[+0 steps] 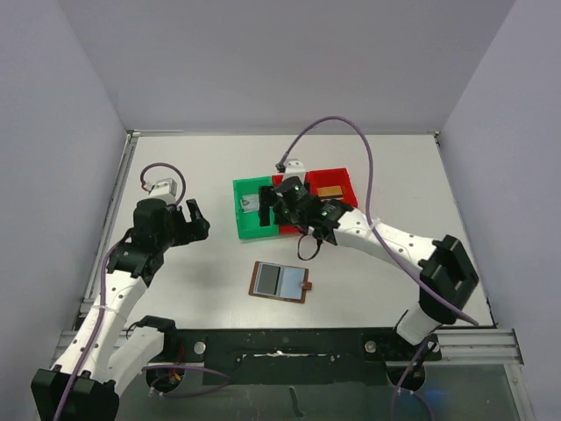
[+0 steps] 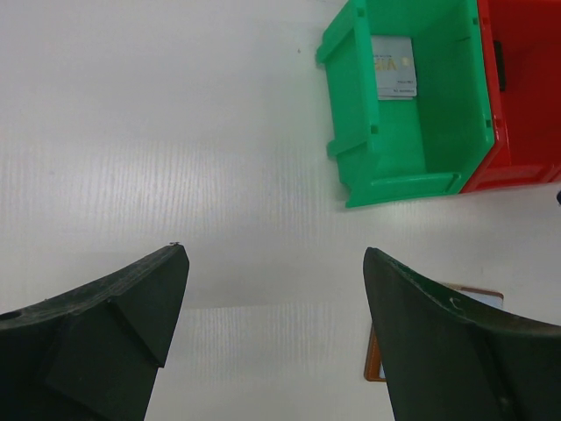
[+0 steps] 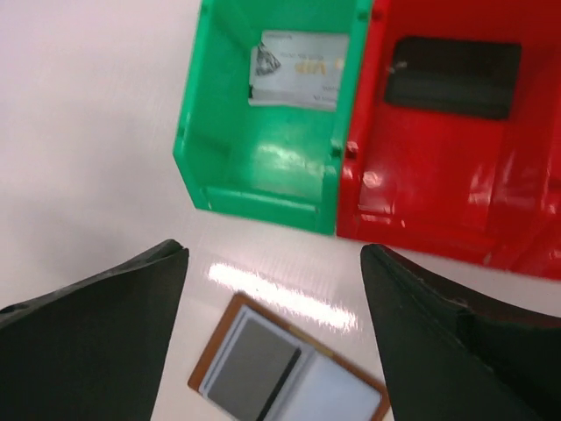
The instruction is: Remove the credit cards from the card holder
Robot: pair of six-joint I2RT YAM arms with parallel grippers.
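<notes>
The brown card holder lies open on the table, and the right wrist view shows it as the card holder with a dark grey card in one pale sleeve. A silver credit card lies in the green bin. A black card rests in the red bin, and a gold card in the far red bin. My right gripper hangs open and empty over the bins' near edge, seen from above as the right gripper. My left gripper is open over bare table, in the top view the left gripper.
The green bin and red bins stand side by side at the table's middle back. In the left wrist view the green bin is ahead to the right, and a corner of the card holder peeks out beside the right finger.
</notes>
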